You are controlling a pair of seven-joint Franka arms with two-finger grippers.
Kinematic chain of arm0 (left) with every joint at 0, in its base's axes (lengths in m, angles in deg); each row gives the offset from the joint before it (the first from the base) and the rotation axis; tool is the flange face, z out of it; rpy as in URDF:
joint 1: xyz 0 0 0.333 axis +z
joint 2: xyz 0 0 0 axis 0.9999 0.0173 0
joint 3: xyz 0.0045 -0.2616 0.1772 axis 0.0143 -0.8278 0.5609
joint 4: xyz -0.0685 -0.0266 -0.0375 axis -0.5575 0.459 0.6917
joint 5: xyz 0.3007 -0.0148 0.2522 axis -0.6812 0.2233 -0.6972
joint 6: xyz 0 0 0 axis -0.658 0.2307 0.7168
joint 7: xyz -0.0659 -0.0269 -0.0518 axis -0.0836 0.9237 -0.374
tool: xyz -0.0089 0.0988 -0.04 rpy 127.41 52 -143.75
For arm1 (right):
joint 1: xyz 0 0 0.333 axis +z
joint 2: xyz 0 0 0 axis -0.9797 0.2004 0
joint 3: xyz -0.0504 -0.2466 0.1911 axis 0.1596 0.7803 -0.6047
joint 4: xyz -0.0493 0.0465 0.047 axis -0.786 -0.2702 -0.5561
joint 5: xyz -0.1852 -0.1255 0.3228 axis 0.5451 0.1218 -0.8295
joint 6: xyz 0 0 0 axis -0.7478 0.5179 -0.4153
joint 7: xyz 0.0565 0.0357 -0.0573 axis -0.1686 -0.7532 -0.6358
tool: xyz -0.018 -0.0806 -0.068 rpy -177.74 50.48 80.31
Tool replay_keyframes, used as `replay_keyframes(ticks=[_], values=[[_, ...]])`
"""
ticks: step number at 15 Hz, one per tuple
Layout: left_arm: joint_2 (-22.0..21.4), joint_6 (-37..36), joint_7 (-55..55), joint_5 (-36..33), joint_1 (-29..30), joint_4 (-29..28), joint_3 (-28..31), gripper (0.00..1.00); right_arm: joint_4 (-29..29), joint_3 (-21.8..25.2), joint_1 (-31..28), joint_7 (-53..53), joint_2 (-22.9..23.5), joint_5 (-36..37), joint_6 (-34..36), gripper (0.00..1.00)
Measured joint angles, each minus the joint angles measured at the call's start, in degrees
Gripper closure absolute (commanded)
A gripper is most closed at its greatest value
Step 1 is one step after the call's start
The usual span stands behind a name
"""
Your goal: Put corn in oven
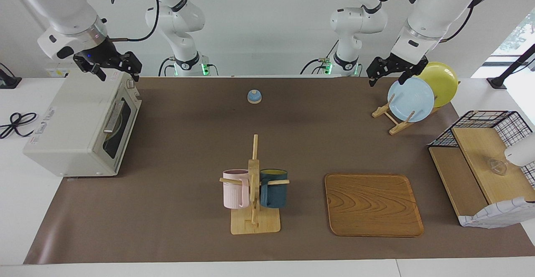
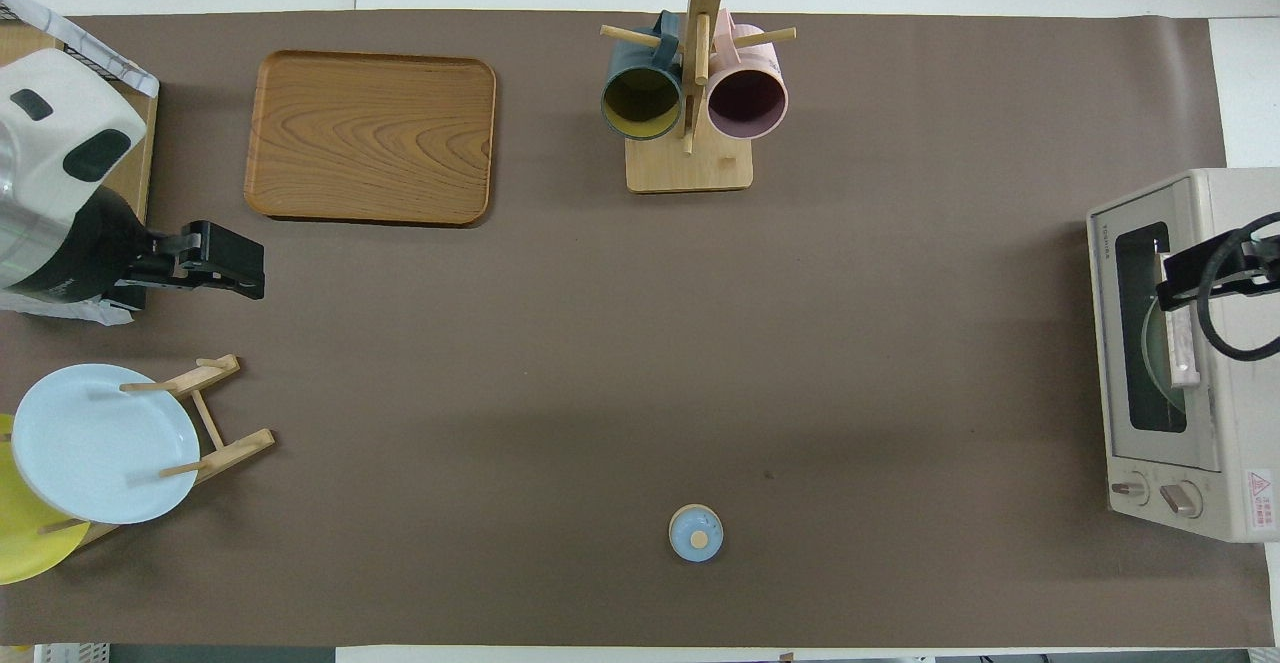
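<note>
The off-white oven stands at the right arm's end of the table with its dark glass door shut. The corn is out of view; only a pale round shape shows through the glass. My right gripper hangs open and empty over the top of the oven, above its door edge; in the overhead view the right gripper covers part of the door. My left gripper waits open and empty in the air beside the plate rack, also seen as the left gripper from overhead.
A small blue bell sits near the robots. A mug rack with a pink and a dark blue mug and a wooden tray lie farther out. A blue plate, a yellow plate and a wire shelf stand at the left arm's end.
</note>
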Motion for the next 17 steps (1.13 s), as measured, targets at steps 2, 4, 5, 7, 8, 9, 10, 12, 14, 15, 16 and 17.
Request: replay_keyframes(ticks=[2, 4, 5, 7, 8, 9, 10, 12, 14, 15, 16, 17], values=[[0.0, 0.0, 0.0, 0.0, 0.0, 0.0, 0.0, 0.0, -0.01, -0.01, -0.04, 0.0, -0.1, 0.0, 0.0, 0.0], [0.0, 0.0, 0.0, 0.0, 0.0, 0.0, 0.0, 0.0, -0.02, 0.02, -0.08, 0.0, -0.15, 0.0, 0.0, 0.0], [0.0, 0.0, 0.0, 0.0, 0.0, 0.0, 0.0, 0.0, -0.02, 0.05, -0.12, 0.0, -0.16, 0.0, -0.06, 0.0], [0.0, 0.0, 0.0, 0.0, 0.0, 0.0, 0.0, 0.0, -0.04, 0.12, -0.16, 0.0, -0.16, 0.0, -1.22, 0.0], [0.0, 0.0, 0.0, 0.0, 0.0, 0.0, 0.0, 0.0, -0.04, 0.13, -0.16, 0.0, -0.16, 0.0, -1.8, 0.0], [0.0, 0.0, 0.0, 0.0, 0.0, 0.0, 0.0, 0.0, -0.04, 0.13, -0.16, 0.0, -0.16, 0.0, -2.16, 0.0], [0.0, 0.0, 0.0, 0.0, 0.0, 0.0, 0.0, 0.0, -0.04, 0.13, -0.16, 0.01, -0.16, 0.0, -2.47, 0.0], [0.0, 0.0, 0.0, 0.0, 0.0, 0.0, 0.0, 0.0, -0.04, 0.12, -0.16, 0.0, -0.16, 0.0, -3.26, 0.0], [0.0, 0.0, 0.0, 0.0, 0.0, 0.0, 0.0, 0.0, -0.04, 0.1, -0.15, 0.01, -0.16, -0.02, -3.43, 0.0], [0.0, 0.0, 0.0, 0.0, 0.0, 0.0, 0.0, 0.0, -0.04, 0.09, -0.15, 0.01, -0.16, -0.02, -3.43, 0.0], [0.0, 0.0, 0.0, 0.0, 0.0, 0.0, 0.0, 0.0, -0.04, 0.09, -0.15, 0.01, -0.16, -0.02, -3.43, 0.0], [0.0, 0.0, 0.0, 0.0, 0.0, 0.0, 0.0, 0.0, -0.04, 0.09, -0.15, 0.01, -0.16, -0.02, -3.43, 0.0]])
